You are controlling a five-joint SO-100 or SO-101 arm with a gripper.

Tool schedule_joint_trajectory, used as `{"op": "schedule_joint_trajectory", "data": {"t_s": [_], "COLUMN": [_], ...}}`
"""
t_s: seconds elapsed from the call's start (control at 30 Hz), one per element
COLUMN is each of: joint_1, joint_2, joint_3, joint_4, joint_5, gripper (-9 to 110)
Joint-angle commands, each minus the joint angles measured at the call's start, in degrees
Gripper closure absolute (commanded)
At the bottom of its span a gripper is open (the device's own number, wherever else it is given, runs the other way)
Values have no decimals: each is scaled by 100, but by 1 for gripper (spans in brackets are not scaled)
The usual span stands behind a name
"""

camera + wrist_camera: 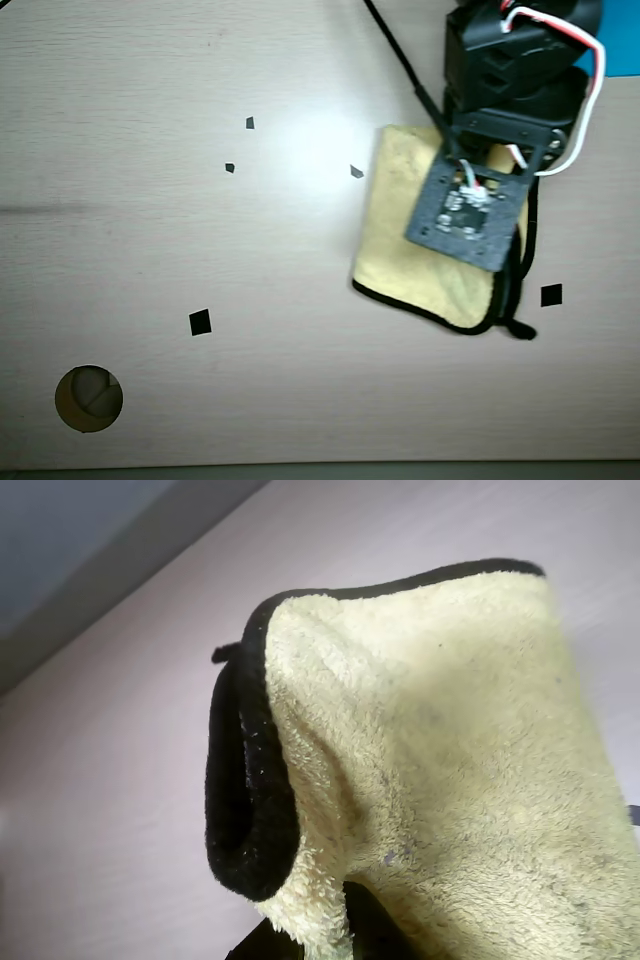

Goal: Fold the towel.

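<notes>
Pale yellow fleece fills the wrist view: the towel (440,770) hangs close to the lens, its thin black trim (245,810) curling round one edge in a thick loop, with the pale table (110,780) behind it. From overhead, the towel (405,240) hangs from the jaws beneath the arm (510,70), doubled over into a narrow shape, its black-trimmed lower edge toward the bottom of the view. A square black camera board (468,208) on the arm covers the towel's right part. The jaws are hidden under that board; they pinch the cloth. Small black markers (200,322) sit left of the towel, one more (551,295) just right of it, and a round hole (89,398) lies far to its lower left.
</notes>
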Motion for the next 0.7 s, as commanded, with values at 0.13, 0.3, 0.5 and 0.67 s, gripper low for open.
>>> {"op": "schedule_joint_trajectory", "data": {"t_s": [0.13, 0.3, 0.5, 0.67], "joint_1": [-457, -589, -888, -1187], "joint_2": [62, 79, 70, 97], "joint_3": [149, 492, 1107, 1389], "joint_4": [9, -79, -519, -624], "joint_5": [62, 97, 229, 343], "gripper": [101, 101, 101, 99]}}
